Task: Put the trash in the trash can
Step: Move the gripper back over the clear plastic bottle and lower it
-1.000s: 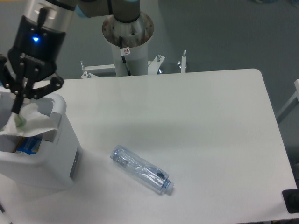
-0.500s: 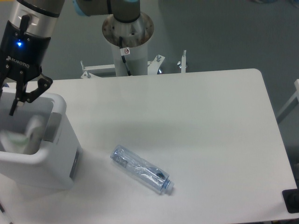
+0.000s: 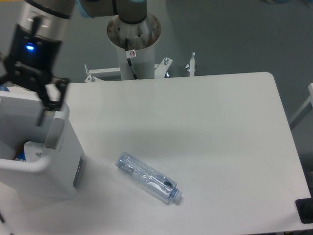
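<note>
The trash can (image 3: 61, 166) stands at the table's left edge, a big white bin with a thick rim. Inside it lies the crumpled white paper wad (image 3: 32, 148), low against the right wall. My gripper (image 3: 22, 100) hangs just above the bin's opening, open, with nothing between its fingers; its left finger is cut off by the frame edge. The clear crinkled plastic bottle (image 3: 148, 177) with a pale blue cap lies on its side on the table, to the right of the bin and well away from the gripper.
The robot's base pedestal (image 3: 133, 34) rises behind the table's far edge. A bit of blue (image 3: 18, 155) shows deep in the bin beside the wad. A dark object (image 3: 305, 210) sits past the table's front right corner.
The gripper let go of the paper wad, which dropped into the bin. The gripper then opened wider and shifted slightly to the right. The bottle has not moved.
</note>
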You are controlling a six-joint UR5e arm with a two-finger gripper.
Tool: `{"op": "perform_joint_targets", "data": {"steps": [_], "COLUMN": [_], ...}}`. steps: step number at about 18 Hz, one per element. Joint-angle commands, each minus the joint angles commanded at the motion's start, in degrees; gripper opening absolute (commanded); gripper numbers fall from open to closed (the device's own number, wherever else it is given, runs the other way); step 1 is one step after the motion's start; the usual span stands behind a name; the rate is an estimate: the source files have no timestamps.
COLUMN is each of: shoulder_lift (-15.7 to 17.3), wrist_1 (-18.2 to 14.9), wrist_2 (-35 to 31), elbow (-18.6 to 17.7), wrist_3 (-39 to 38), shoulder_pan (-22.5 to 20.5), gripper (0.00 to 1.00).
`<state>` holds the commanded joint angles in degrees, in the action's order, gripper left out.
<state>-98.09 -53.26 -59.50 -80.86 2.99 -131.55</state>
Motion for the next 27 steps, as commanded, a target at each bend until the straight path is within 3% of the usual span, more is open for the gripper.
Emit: {"op": "perform_joint_targets", "data": {"steps": [4,8,14,20,27], "shoulder_lift": [-2.80,-6.41,-11.86,-18.88,-25.57], "wrist_1": [-0.18,-0.53,-5.17,-15.19,-15.91], "wrist_2": [-0.35,-0.53,-5.80,-10.45,-15.55], "elbow": [-0.35,-0.53,-0.97,3.68,5.71], "wrist_3": [-0.35,-0.53,-1.84,-7.11,-15.99], "shoulder_pan": [-6.60,-9.77,-10.04,-9.95,-9.52], "gripper": [1.00,1.00,1.00,1.00,1.00]}}
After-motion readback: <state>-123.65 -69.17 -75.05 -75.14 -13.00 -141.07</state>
